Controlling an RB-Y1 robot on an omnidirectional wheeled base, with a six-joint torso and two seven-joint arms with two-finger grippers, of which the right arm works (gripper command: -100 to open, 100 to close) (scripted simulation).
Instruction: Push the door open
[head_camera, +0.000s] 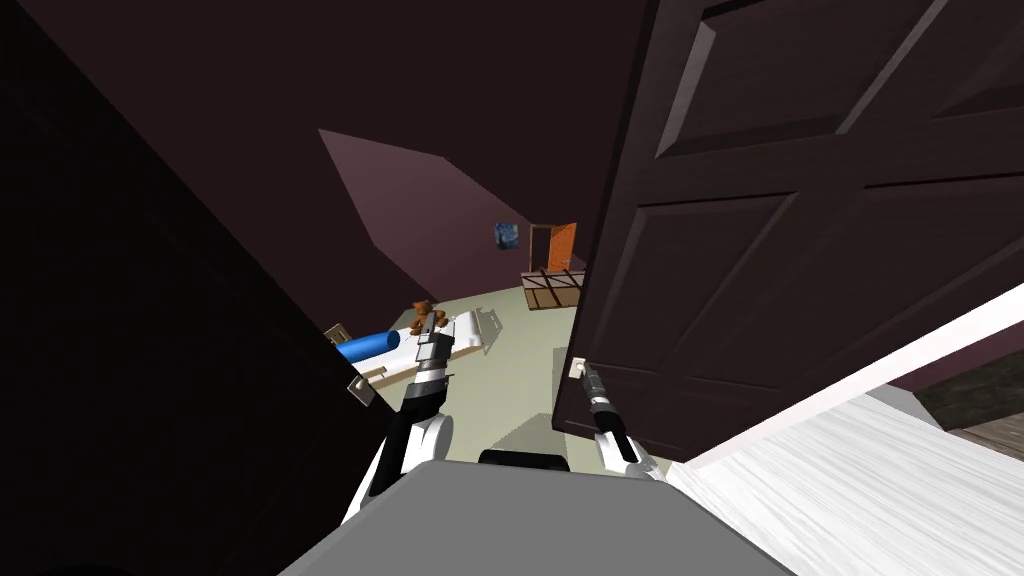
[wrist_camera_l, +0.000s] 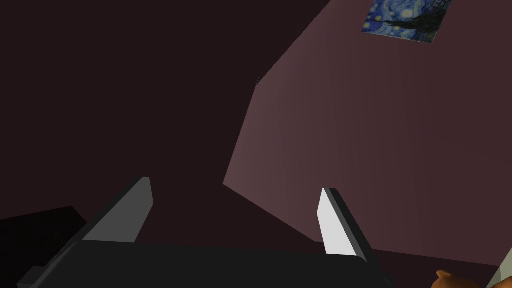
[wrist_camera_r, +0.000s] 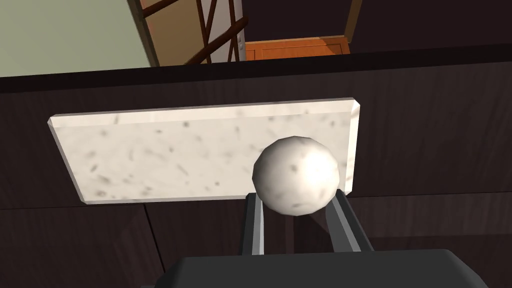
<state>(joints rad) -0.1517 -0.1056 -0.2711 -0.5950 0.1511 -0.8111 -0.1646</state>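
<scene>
Dark brown panelled door (head_camera: 800, 250) is right up close on your right side, standing ajar. Your right gripper (wrist_camera_r: 296, 200) is pinched narrow around the round, speckled white door knob (wrist_camera_r: 296, 172), with its fingers (wrist_camera_r: 252, 225) pressing the knob's sides just in front of the marbled backplate (wrist_camera_r: 165, 155). Left gripper (wrist_camera_l: 235, 200) is spread wide with nothing in it, well apart from the door.

Two dark doors, two white round knobs (wrist_camera_r: 296, 175), two white backplates (wrist_camera_r: 150, 155). One blue starry painting (wrist_camera_l: 406, 17), one orange door (head_camera: 563, 243), one brown teddy bear (head_camera: 422, 306), one blue cylinder (head_camera: 368, 346).
</scene>
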